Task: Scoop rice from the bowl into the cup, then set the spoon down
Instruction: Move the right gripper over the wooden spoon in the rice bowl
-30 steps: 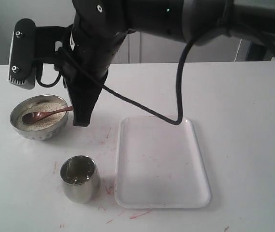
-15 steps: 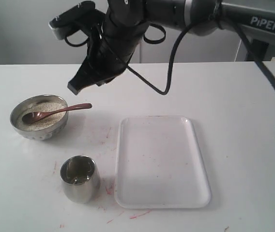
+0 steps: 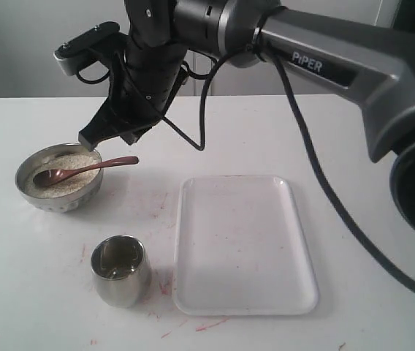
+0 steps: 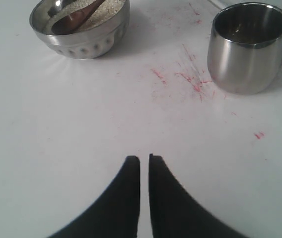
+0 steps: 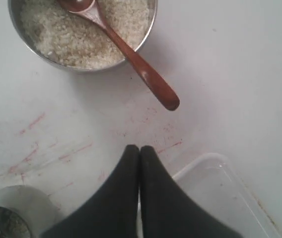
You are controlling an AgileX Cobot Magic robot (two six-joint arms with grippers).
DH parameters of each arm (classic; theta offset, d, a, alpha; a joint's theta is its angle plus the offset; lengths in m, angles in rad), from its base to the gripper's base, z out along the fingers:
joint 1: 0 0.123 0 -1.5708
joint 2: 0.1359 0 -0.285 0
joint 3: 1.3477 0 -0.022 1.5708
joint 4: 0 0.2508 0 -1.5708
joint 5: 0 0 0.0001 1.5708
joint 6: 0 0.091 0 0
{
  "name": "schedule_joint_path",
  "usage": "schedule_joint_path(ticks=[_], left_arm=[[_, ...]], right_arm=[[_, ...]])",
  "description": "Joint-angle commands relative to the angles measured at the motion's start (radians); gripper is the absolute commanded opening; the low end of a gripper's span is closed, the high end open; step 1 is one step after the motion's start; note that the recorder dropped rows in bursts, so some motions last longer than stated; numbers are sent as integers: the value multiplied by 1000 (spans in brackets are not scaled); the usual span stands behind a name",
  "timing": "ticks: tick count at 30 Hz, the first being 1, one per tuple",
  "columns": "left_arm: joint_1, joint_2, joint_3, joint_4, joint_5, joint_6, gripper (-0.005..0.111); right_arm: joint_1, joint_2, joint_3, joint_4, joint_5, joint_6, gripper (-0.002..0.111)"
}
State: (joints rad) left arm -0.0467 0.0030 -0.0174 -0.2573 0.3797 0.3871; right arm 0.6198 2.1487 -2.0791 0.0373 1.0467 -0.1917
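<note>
The steel bowl (image 3: 58, 201) of rice (image 3: 67, 162) stands at the left of the table. The wooden spoon (image 3: 83, 170) lies in it, head in the rice, handle sticking out over the rim to the right, held by nothing. In front of the bowl stands the steel cup (image 3: 120, 281). My right gripper (image 3: 90, 139) hangs shut high above the table, right of the bowl, apart from the spoon. The right wrist view shows its tips (image 5: 140, 148) short of the handle end (image 5: 168, 101). My left gripper (image 4: 144, 157) is slightly open and empty, low over the table before the bowl (image 4: 84, 42) and cup (image 4: 245, 54).
A white plastic tray (image 3: 244, 248) lies right of the cup, with nothing on it. Red scuff marks (image 4: 193, 82) streak the white table between bowl, cup and tray. The right arm's cable hangs over the table behind the tray.
One second ago my right gripper was higher above the table. It has since come down a little, leaving the spoon in the bowl, and swung left toward the bowl's rim.
</note>
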Motion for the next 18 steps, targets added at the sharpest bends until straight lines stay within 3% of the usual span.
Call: schedule_joint_path(ticks=[1,18], left_arm=[[-5,-3,5,-11,2,2,14],[-5,-3,5,-11,2,2,14]], right_arm=[[18,24,-62,16,9,1,0],[59,147,-134,-117,-177,-44,0]])
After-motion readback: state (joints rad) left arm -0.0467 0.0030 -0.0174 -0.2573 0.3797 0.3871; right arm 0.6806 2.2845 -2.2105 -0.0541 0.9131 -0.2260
